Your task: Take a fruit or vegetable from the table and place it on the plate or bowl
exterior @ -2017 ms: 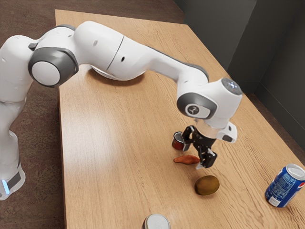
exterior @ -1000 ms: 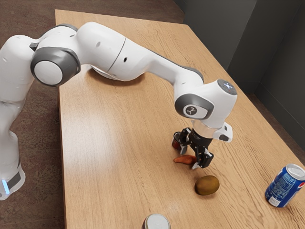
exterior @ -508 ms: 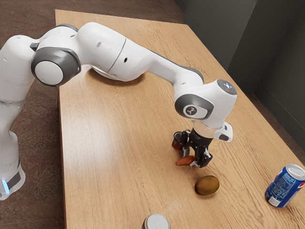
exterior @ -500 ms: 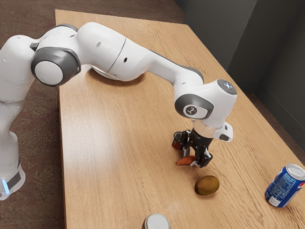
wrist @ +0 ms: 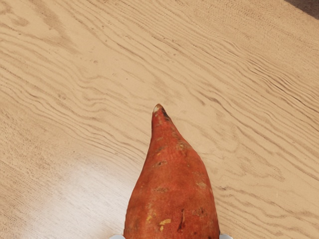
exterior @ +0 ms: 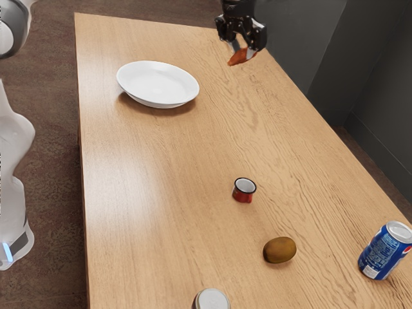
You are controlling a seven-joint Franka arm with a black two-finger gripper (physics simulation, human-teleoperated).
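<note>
My gripper (exterior: 240, 49) hangs high over the far part of the table, shut on an orange-red sweet potato (exterior: 236, 57) whose pointed tip hangs below the fingers. In the wrist view the sweet potato (wrist: 172, 189) tapers toward bare wood under the hand. A white plate (exterior: 158, 84) lies on the table to the exterior view's left of the gripper, apart from it. A brown kiwi (exterior: 279, 250) rests near the table's front.
A small red cup (exterior: 244, 190) stands mid-table. A blue soda can (exterior: 384, 250) stands at the front right, and the top of a grey can (exterior: 211, 300) shows at the front edge. A dark wall runs along the table's right side.
My gripper has risen with the sweet potato from beside the red cup and travelled to the far end of the table, near the plate. The arm has left the table's middle.
</note>
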